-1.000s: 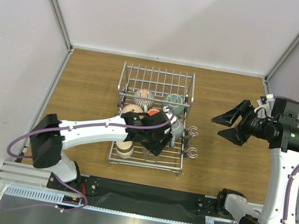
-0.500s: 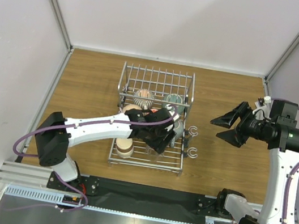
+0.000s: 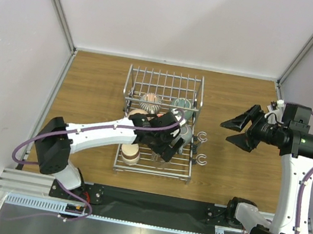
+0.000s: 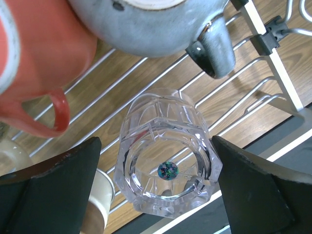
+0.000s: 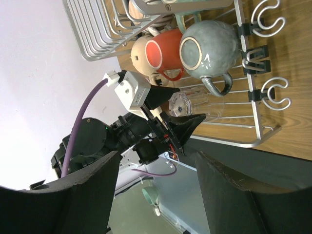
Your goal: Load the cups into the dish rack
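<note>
The dish rack (image 3: 150, 174) stands mid-table with several cups in it. A clear glass (image 4: 165, 168) stands upside down on the slatted base near the front rail. My left gripper (image 4: 156, 142) is open around it, the left finger (image 4: 53, 190) apart from it and the right finger (image 4: 258, 190) close beside it. Behind the glass sit a red-orange mug (image 4: 39, 58) and a grey-green mug (image 4: 156, 19). A beige cup (image 4: 100, 195) stands to the left. My right gripper (image 3: 227, 131) hangs open and holds nothing, right of the rack.
A ribbed silver-grey cup (image 3: 150, 100) and a teal-green cup (image 3: 181, 106) sit by the upright tines. Small wire hooks (image 3: 200, 148) stick out of the rack's right side. White walls enclose the table. A teal cup (image 5: 151, 197) shows below the table's near edge.
My left gripper's jaws have widened around the clear glass, which now stands free on the slats. The left arm has shifted slightly; the right arm has barely moved.
</note>
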### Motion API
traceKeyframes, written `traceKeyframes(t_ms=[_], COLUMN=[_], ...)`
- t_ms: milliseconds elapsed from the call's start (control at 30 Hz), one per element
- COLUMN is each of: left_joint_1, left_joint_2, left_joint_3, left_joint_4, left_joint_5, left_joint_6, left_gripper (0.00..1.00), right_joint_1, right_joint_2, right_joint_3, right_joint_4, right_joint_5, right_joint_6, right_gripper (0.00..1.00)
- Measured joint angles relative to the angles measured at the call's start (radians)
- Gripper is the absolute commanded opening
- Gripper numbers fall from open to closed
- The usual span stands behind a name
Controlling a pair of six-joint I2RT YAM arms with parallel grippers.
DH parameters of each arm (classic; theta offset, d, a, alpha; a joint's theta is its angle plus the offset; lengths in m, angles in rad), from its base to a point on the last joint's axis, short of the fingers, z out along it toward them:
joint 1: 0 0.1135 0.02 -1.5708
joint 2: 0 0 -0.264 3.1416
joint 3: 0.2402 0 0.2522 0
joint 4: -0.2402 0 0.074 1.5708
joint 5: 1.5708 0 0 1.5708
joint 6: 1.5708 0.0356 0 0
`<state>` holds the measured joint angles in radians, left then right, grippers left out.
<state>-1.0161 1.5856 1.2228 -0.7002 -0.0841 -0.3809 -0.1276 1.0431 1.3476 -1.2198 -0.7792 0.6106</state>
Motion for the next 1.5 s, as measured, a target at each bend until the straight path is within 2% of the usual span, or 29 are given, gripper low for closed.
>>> traceKeyframes(t_ms=[1133, 1300, 1367, 1500], left_joint_1=[0.002, 0.002, 0.002, 0.002], left_joint_2=[-0.225, -0.291, -0.299, -0.310], left_joint_3=[-0.034, -0.034, -0.034, -0.034], left_joint_4=[-0.009, -0.013, -0.013, -0.012], left_joint_5=[0.015, 0.008, 0.009, 0.011], left_joint_6=[-0.011, -0.014, -0.019, -0.030], left_gripper=[1.00, 0.96, 0.92, 0.91], right_joint_1=[0.000, 0.000, 0.000, 0.000], right_joint_2=[-0.039, -0.039, -0.039, -0.041], right_joint_3=[-0.041, -0.042, -0.043, -0.048], right_joint_4=[0.023, 0.024, 0.025, 0.027], right_joint_5=[0.023, 0.023, 0.023, 0.023], right_joint_6=[0.024, 0.023, 0.023, 0.021], right_gripper=[0.70, 0.70, 0.70, 0.70])
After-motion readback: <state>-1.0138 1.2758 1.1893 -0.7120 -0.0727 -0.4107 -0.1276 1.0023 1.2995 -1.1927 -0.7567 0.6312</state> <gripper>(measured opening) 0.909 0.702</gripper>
